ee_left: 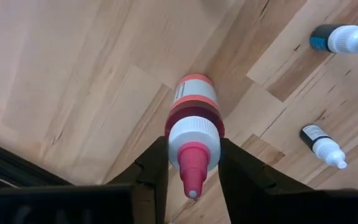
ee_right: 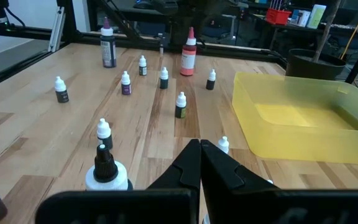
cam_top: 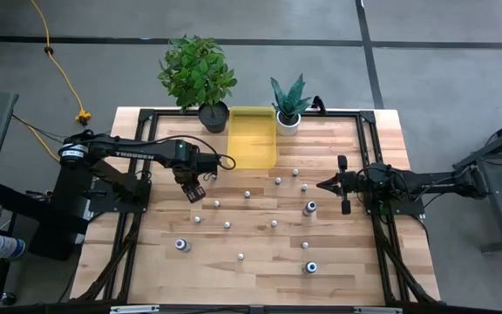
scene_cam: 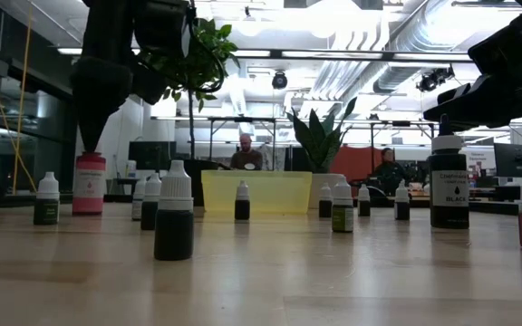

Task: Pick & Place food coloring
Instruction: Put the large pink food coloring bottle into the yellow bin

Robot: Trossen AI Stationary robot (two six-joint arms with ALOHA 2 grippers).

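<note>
A red plastic food-colouring bottle with a white collar and red nozzle (ee_left: 193,134) stands upright on the pale wooden tabletop (cam_top: 260,249), long axis vertical, tip skyward, on the table's left side near the shallow yellow plastic tray (cam_top: 251,136). My left gripper (ee_left: 193,163) straddles its cap from above, fingers flanking the white collar. My right gripper (ee_right: 200,163) waits pinched closed.

- The left arm (cam_top: 138,153) bears "TROSSEN" in pale letters along its dark link.
- The large dark bottle (scene_cam: 449,186) near the desk's right edge in the low view carries a label ending in "BLACK"; its smaller print is unreadable.
</note>
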